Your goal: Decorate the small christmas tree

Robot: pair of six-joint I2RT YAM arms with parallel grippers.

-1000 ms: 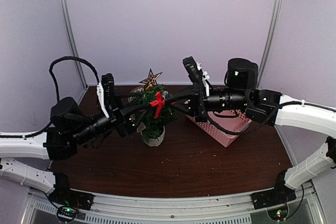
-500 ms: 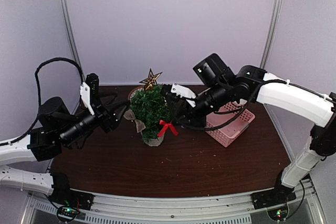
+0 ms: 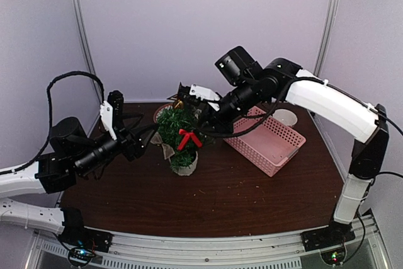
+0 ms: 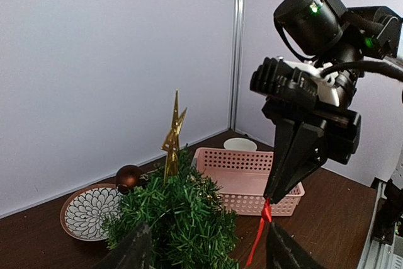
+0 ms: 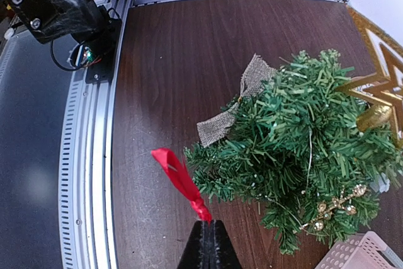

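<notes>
I am looking down at a dark wooden table (image 3: 252, 200). A pink slotted basket (image 3: 271, 146) sits on its right side. The small christmas tree (image 3: 179, 133) stands in its whitish pot left of the basket, around the middle of the table, between my two arms.

The left gripper (image 4: 208, 237) waits just left of the tree. Its jaws are apart and hold nothing, so the tree has no brace. The right gripper (image 5: 206, 226) reaches in from the right, above the tree. Its fingers are pinched shut on the knot of a red ribbon bow (image 5: 179, 177).

The bow hangs against the near branches, and I cannot tell whether it is hooked on. My main worry is that letting go now would let it slide off the needles onto the table. Pushing it deeper could tip the light, narrow-based tree. The right wrist is also close to the gold star (image 4: 171, 138) on top and could knock it askew. A burlap bow (image 5: 236, 108) sits low on the left side, where the open left fingers could catch it.
</notes>
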